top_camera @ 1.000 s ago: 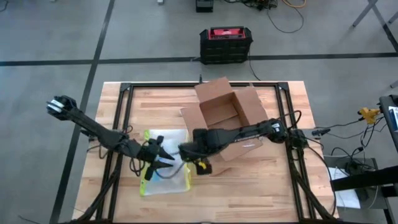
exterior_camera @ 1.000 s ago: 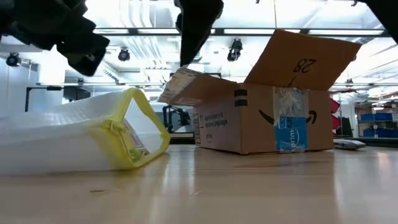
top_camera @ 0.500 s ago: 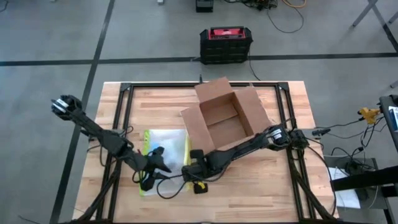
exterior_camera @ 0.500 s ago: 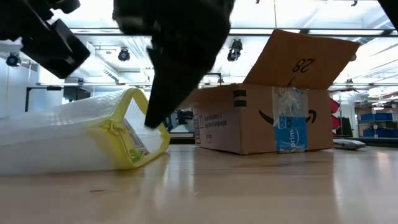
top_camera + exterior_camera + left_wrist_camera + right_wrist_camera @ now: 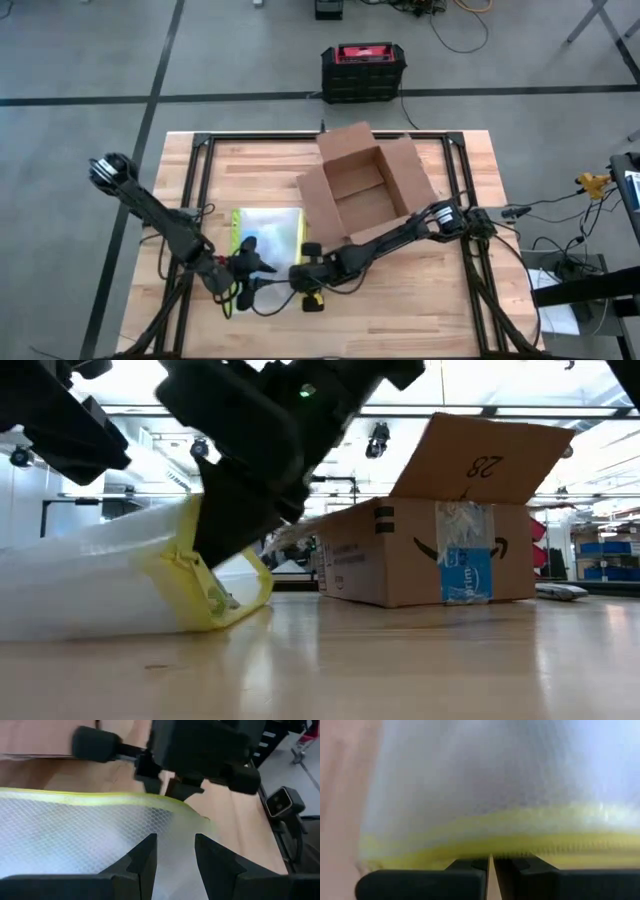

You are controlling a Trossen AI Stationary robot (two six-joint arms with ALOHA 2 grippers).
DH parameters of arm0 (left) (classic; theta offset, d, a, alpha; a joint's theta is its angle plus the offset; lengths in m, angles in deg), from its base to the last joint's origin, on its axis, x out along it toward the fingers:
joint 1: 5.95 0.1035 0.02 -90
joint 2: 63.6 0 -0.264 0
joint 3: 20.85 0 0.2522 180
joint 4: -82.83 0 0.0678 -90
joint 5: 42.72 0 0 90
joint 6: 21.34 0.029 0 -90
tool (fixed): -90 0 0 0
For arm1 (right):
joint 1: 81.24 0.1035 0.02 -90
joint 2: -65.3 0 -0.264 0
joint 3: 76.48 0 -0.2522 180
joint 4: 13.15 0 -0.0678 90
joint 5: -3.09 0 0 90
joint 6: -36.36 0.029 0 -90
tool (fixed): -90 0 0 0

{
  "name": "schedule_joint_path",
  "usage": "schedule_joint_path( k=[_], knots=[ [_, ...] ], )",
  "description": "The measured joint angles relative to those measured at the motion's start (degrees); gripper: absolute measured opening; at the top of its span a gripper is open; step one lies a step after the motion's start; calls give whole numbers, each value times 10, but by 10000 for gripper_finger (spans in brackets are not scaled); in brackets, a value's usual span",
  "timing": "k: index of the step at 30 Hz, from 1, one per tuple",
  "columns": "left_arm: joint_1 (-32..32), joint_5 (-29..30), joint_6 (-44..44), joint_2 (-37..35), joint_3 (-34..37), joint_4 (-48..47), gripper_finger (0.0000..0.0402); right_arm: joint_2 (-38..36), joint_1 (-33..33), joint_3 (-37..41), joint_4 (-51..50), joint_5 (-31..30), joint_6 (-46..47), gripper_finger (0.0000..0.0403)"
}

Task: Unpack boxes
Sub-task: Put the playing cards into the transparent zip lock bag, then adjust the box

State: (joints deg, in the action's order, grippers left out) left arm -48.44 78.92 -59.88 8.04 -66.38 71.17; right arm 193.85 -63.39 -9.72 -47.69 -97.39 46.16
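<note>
Box [image 5: 368, 190] sits open-topped, long axis diagonal across table [image 5: 420, 300].

one open cardboard box [image 5: 365, 190], one yellow-edged clear pouch [image 5: 268, 232], one black and red case [image 5: 362, 72], two grippers counted: left gripper [image 5: 262, 270], right gripper [image 5: 297, 277].

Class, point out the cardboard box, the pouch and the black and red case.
box [image 5: 365, 190], high view, its open inside floor
pouch [image 5: 268, 226], high view, its clear middle
case [image 5: 363, 70], high view, its top
</note>
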Motion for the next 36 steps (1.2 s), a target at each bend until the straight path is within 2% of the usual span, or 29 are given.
schedule_joint_path(
  k=[3,6,11,16,21,25,27,31,36],
  knots=[
    [0,0,0,21,-3,24,117,-6,-5,-9,-10,-4,-15,1],
    [0,0,0,36,-16,31,117,-31,-3,-26,-62,-12,-22,2],
    [0,0,23,43,-41,28,117,-62,-6,-72,-243,-3,30,2],
    [-2,0,21,28,-82,-39,117,-101,21,-98,-382,-6,61,2],
    [-5,7,34,27,-115,-69,117,-175,56,-110,-435,-71,52,2],
    [-5,57,64,34,-126,-62,117,-245,44,-79,-533,-173,98,2],
    [-5,68,66,38,-125,-62,117,-268,24,-48,-569,-201,135,2],
    [-5,73,63,40,-122,-59,117,-296,-20,42,-564,-181,157,2],
    [-7,79,54,40,-119,-60,117,-310,-48,135,-533,-151,129,1]
  ],
)
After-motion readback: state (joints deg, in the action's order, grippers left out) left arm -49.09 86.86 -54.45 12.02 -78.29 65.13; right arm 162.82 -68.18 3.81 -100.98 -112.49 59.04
